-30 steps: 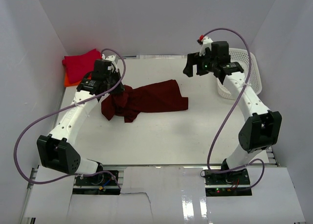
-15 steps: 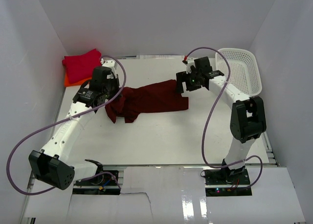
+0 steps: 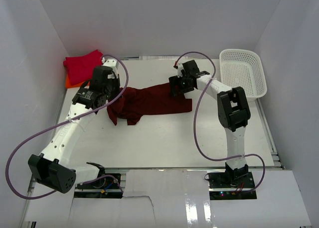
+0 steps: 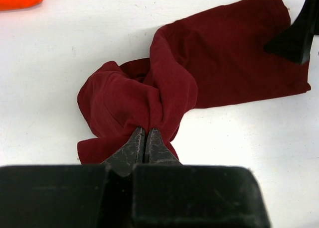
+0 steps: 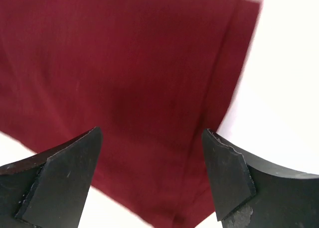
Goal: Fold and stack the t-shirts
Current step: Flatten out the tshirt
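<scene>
**Counter** [image 3: 164, 138]: white surface across the middle of the top view; carries every item listed.

**Maroon t-shirt** [image 3: 154, 99]: centre of the frame, not folded. The right part lies fairly flat. The left part is bunched and twisted into a knot of cloth.

**White mesh basket** [image 3: 242, 73]: upper right of the frame, well apart from the shirts.

**Crimson t-shirt** [image 3: 83, 63]: upper left corner. It looks folded and lies on top of the orange one.

**Orange t-shirt** [image 3: 70, 80]: only an edge shows from under the crimson one.

**Left hand** [image 4: 144, 138]: pinched tight on the bunched left end of the maroon t-shirt.

**Right hand** [image 5: 149, 138]: spread wide and gripping nothing, directly over the flat right end of the maroon t-shirt. Whether it touches the cloth cannot be told.

**Progress (judged)**: two of the three shirts appear folded and stacked at upper left. The maroon t-shirt remains to be spread flat, folded and set on that pile. The task looks roughly two-thirds done.
</scene>
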Action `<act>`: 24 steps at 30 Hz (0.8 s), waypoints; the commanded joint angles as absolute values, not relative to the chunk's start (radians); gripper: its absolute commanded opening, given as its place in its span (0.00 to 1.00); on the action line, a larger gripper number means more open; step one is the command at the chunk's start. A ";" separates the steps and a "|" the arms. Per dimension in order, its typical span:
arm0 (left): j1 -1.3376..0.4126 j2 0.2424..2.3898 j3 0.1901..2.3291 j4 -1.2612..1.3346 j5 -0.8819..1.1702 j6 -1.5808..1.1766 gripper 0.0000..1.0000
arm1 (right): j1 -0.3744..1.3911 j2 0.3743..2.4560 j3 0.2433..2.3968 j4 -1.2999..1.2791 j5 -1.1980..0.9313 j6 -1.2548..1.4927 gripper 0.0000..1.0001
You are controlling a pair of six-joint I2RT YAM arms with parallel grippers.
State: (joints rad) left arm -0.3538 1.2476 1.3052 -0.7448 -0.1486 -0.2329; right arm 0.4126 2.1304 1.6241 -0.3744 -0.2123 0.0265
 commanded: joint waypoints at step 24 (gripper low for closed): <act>-0.351 1.201 1.301 -0.750 -0.126 -0.219 0.00 | 0.403 2.234 1.793 -0.377 -0.152 0.041 0.08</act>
